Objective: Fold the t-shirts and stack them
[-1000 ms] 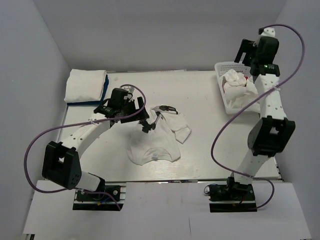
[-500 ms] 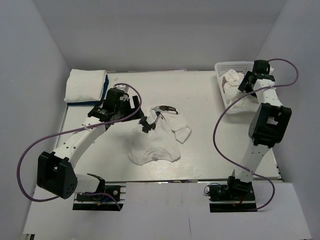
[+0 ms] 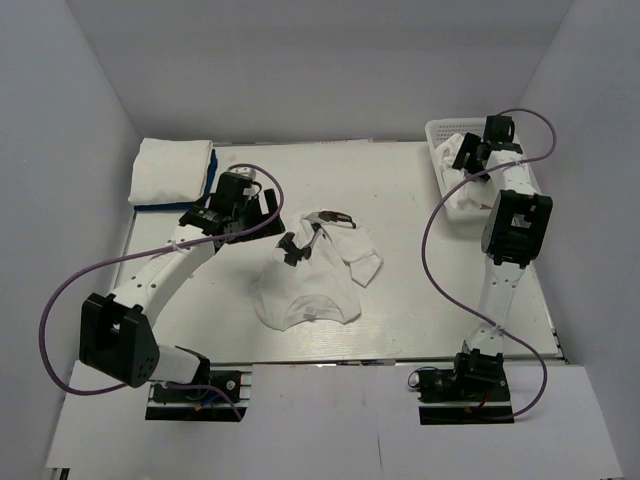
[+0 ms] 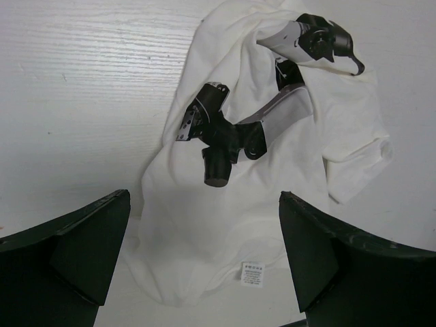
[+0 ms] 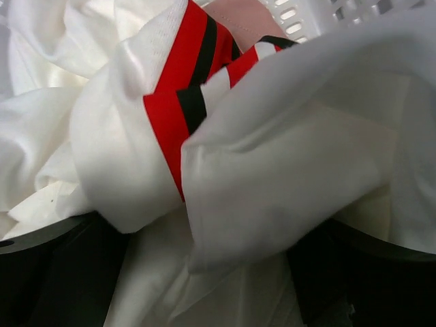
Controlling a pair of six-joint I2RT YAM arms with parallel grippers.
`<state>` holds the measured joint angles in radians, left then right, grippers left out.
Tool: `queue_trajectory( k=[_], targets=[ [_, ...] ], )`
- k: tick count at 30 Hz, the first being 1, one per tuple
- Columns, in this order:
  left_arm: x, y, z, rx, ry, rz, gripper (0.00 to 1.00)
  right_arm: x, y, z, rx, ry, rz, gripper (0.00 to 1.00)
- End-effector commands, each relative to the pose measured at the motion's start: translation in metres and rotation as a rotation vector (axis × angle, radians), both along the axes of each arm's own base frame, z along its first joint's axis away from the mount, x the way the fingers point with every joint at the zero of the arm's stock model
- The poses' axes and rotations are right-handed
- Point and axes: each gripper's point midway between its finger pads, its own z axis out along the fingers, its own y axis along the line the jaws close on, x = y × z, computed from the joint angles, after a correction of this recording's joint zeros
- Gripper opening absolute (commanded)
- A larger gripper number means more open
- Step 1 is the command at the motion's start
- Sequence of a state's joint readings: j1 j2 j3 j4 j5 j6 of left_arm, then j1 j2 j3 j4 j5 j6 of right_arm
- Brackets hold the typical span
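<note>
Where pale grey walls (image 3: pixel 300 70) close in on three sides, a whitewashed wood-grain bench (image 3: pixel 400 200) fills the floor of the room, with both arms bolted at its near edge.

At the far right corner stands a white plastic mesh basket (image 3: pixel 436 130) holding crumpled t-shirts: a plain white one (image 5: pixel 293 157), a white one with a red and black print (image 5: pixel 170 88) and a sliver of dusty-pink cloth (image 5: pixel 238 20) just under the basket's wall. At the far left corner lies a folded white t-shirt (image 3: pixel 172 168), stacked on a folded blue one (image 3: pixel 165 206).

Near the middle of the bench a loose white t-shirt printed with a black and grey robot arm (image 3: pixel 310 285) lies rumpled and unfolded, its care tag showing at the near hem.

Just left of that shirt, the left tool (image 4: pixel 204 231) hangs above it, fingers spread wide and gripping nothing. Reaching down into the basket, the right tool (image 5: pixel 204 272) has its fingers spread too, with shirt folds bulging between them but not pinched.
</note>
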<state>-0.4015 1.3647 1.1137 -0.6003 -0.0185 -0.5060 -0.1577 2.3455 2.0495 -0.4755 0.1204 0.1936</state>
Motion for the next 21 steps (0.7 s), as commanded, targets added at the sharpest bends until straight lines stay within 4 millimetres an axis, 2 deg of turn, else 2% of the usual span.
queue_trajectory(
  k=[1,3,5,6,7,8,9,10,11,13,14,15,16,18,19,20,21],
  targets=[
    [0.004,0.001,0.013,-0.003,-0.016,0.023,1.00,0.005,0.025,-0.037,0.038,0.055,0.069,0.90],
    [0.006,0.000,0.013,-0.002,-0.014,0.023,1.00,-0.002,0.028,-0.052,0.066,0.085,0.074,0.90],
    [0.008,-0.001,0.017,-0.006,-0.023,0.023,1.00,-0.001,0.029,-0.039,0.050,0.065,0.089,0.90],
    [0.008,-0.001,0.014,-0.002,-0.014,0.023,1.00,0.001,0.029,-0.026,0.030,0.042,0.102,0.90],
    [0.008,-0.001,0.014,-0.002,-0.014,0.023,1.00,0.004,0.029,-0.004,0.014,0.001,0.110,0.90],
    [0.010,-0.001,0.017,0.000,-0.025,0.017,1.00,0.006,0.028,0.008,-0.006,-0.019,0.115,0.90],
    [0.010,-0.001,0.017,0.000,-0.025,0.016,1.00,0.008,0.025,0.038,-0.025,-0.073,0.107,0.90],
    [0.010,0.000,0.022,0.000,-0.040,0.023,1.00,0.009,0.025,0.053,-0.040,-0.098,0.110,0.90],
    [0.008,0.001,0.018,0.004,-0.032,0.023,1.00,0.007,0.024,0.102,-0.064,-0.184,0.110,0.90],
    [0.005,0.004,0.021,0.003,-0.051,0.030,1.00,0.000,0.026,0.132,-0.075,-0.227,0.108,0.90],
    [0.001,0.010,0.022,0.013,-0.064,0.045,1.00,-0.013,0.030,0.177,-0.089,-0.298,0.106,0.90],
    [-0.001,0.013,0.023,0.011,-0.067,0.065,1.00,-0.019,0.031,0.190,-0.097,-0.316,0.105,0.90],
    [-0.004,0.016,0.022,0.011,-0.068,0.080,1.00,-0.029,0.040,0.180,-0.085,-0.286,0.110,0.90],
    [-0.016,0.021,0.018,0.004,-0.066,0.087,1.00,-0.053,0.060,0.228,-0.080,-0.377,0.154,0.90],
    [-0.019,0.027,0.015,0.010,-0.059,0.111,1.00,-0.068,0.074,0.224,-0.063,-0.369,0.182,0.90],
    [-0.026,0.030,0.007,0.009,-0.043,0.119,1.00,-0.074,0.094,0.223,-0.034,-0.368,0.230,0.90],
    [-0.033,0.031,0.006,0.020,-0.045,0.116,1.00,-0.093,0.115,0.218,0.037,-0.360,0.296,0.90]
  ],
)
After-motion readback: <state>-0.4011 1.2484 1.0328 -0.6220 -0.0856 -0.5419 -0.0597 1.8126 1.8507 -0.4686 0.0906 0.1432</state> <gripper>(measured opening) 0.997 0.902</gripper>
